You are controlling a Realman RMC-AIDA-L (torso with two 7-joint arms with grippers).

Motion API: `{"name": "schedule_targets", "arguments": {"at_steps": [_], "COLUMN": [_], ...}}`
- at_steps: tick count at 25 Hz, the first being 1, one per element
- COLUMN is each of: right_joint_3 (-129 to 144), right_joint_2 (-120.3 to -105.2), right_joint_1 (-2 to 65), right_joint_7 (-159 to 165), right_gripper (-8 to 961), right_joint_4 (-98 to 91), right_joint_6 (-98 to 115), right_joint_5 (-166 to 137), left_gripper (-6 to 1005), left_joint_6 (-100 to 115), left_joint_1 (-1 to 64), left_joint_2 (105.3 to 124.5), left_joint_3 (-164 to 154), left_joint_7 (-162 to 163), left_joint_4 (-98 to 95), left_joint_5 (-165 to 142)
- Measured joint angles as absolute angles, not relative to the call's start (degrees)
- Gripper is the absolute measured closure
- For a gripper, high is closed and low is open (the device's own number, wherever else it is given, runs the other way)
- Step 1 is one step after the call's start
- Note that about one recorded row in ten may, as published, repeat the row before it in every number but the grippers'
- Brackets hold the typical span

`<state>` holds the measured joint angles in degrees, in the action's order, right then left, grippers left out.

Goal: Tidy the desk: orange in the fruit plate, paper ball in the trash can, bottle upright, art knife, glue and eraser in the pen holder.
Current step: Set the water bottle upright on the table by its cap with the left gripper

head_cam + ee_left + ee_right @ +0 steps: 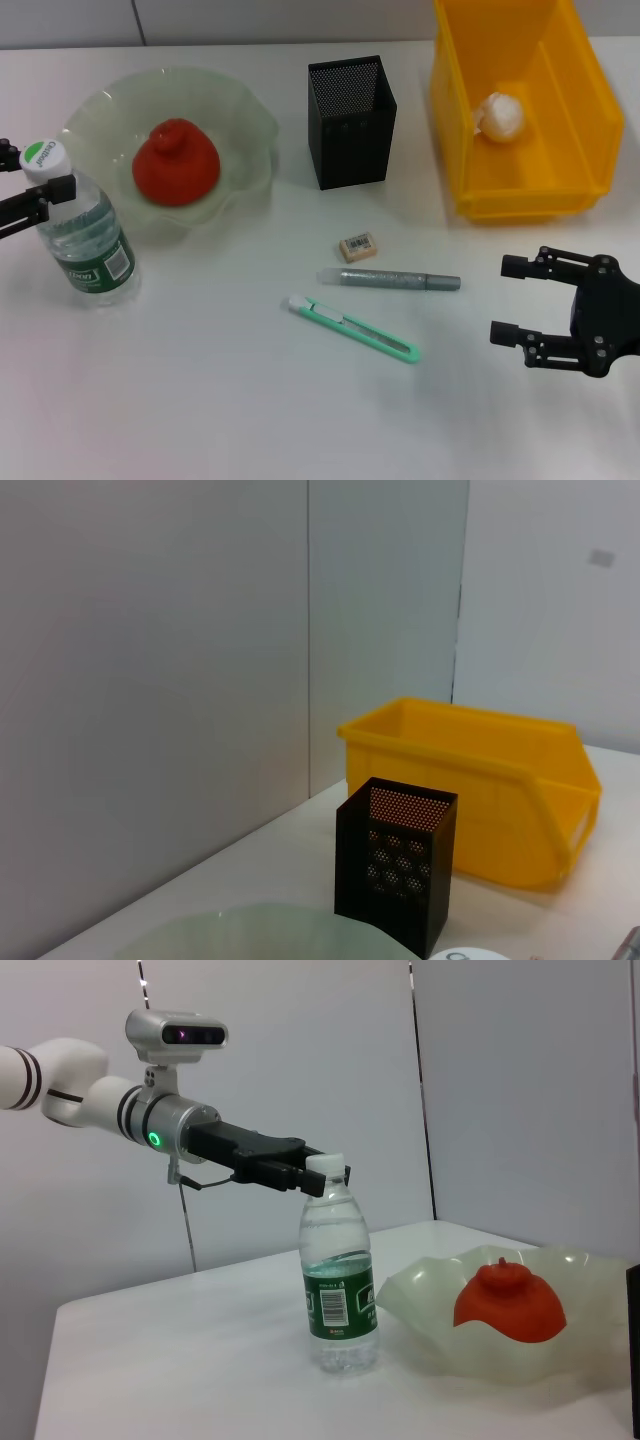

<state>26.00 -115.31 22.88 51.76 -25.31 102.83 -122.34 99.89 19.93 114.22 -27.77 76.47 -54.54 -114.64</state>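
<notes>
Currently upright: one clear plastic water bottle (88,240) with green label and white cap, standing at the desk's left edge just beside the plate, its neck pinched between the fingers of the left gripper (38,187); the right wrist view shows the black fingers closed at the cap. Risk, as a judgement: if the jaws part while dragging sideways, the tall, narrow bottle could tip back over, and it stands close enough to the plate to knock its rim. Pale green translucent wavy-edged fruit plate (240,110): holds one orange-red fruit (176,163) with a stem knob, resting at its centre. Yellow plastic bin (580,120) serving as the trash can, far right: holds one crumpled white paper ball (500,116) on its floor. Black mesh square pen holder (351,122), between plate and bin: nothing is visible inside from the head view. Loose on the white desk (200,400), well apart from the holder: a small tan eraser (358,247), a grey glue stick (390,280) lying just below it, and a mint-green art knife (353,328) lying diagonally nearest the robot. These three remain to be placed; being slim and flat, they may slip from a pinch. Right gripper (520,300): hovering low at the right, jaws spread, holding nothing.
</notes>
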Motion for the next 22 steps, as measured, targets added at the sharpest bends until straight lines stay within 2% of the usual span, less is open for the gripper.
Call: {"name": "schedule_targets", "arguments": {"at_steps": [22], "right_joint_3": [26.01], "right_joint_2": [-115.31], "right_joint_1": [23.12], "right_joint_7": [51.77], "right_gripper": [190], "right_joint_4": [-25.31], "right_joint_6": [102.83], "right_joint_5": [-122.56], "left_gripper": [478], "left_joint_6": [99.25], "left_joint_1": [19.95], "left_joint_2": [114.69], "left_joint_3": [-27.71], "left_joint_7": [77.17], "left_joint_4": [-53.80], "left_joint_5": [-114.79]}}
